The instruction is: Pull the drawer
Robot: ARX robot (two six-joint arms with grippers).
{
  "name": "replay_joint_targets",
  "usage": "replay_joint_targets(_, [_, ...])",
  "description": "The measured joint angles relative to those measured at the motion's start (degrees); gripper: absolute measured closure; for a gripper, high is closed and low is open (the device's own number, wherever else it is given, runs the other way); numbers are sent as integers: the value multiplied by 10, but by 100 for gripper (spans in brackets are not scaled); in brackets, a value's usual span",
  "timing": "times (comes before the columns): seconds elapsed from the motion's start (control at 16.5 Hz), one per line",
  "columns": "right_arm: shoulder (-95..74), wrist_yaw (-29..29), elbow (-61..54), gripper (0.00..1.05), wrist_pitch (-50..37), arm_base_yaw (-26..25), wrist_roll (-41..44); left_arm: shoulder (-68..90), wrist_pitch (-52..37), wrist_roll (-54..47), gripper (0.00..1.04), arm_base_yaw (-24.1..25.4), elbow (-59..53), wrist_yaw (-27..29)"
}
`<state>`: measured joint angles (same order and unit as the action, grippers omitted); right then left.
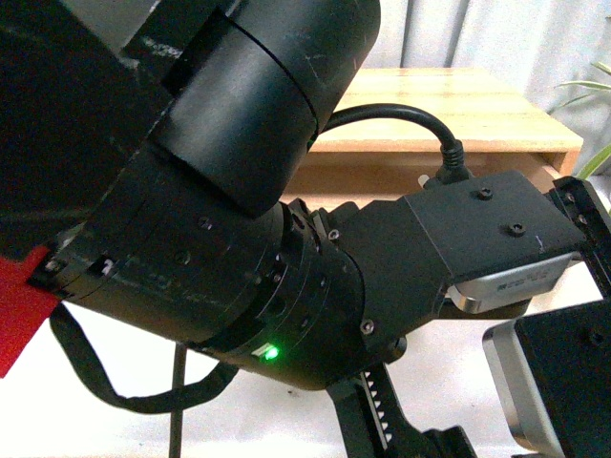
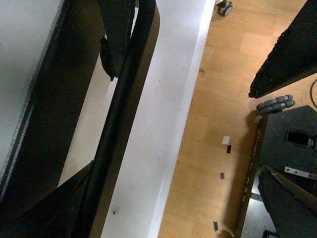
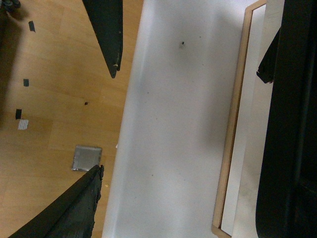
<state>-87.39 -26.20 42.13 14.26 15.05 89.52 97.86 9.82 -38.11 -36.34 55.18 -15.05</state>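
Observation:
The drawer's long black bar handle [image 2: 119,114] runs slantwise through the left wrist view, with a black finger of my left gripper behind it. The drawer's front is hard to make out there. My left gripper [image 2: 257,131] is open, one finger behind the handle and the other out over the wooden floor. A white strip with a pale wooden edge [image 3: 233,124], and a broad black band [image 3: 287,124] beyond it, show in the right wrist view. My right gripper [image 3: 108,121] is open around the handle, one finger behind it and the other out over the white table's edge. In the front view my own arm [image 1: 239,248] hides the drawer.
The white table [image 2: 163,124] lies between the handle and the floor [image 2: 208,148]. The wooden cabinet top [image 1: 449,105] shows behind the arm. The robot's base [image 2: 292,139] and a caster [image 2: 225,7] stand on the floor. A red piece [image 1: 19,315] is at far left.

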Motion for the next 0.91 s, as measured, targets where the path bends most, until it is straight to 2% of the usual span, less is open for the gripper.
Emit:
replay_joint_targets(0.61, [14,13,-16,6,-32,2,-10,-24,-23,44,7,-6,-24,-5])
replay_joint_targets(0.91, [24,41,-13,6,-55,-8,-10,-42,-18,69,7,0,-24,-6])
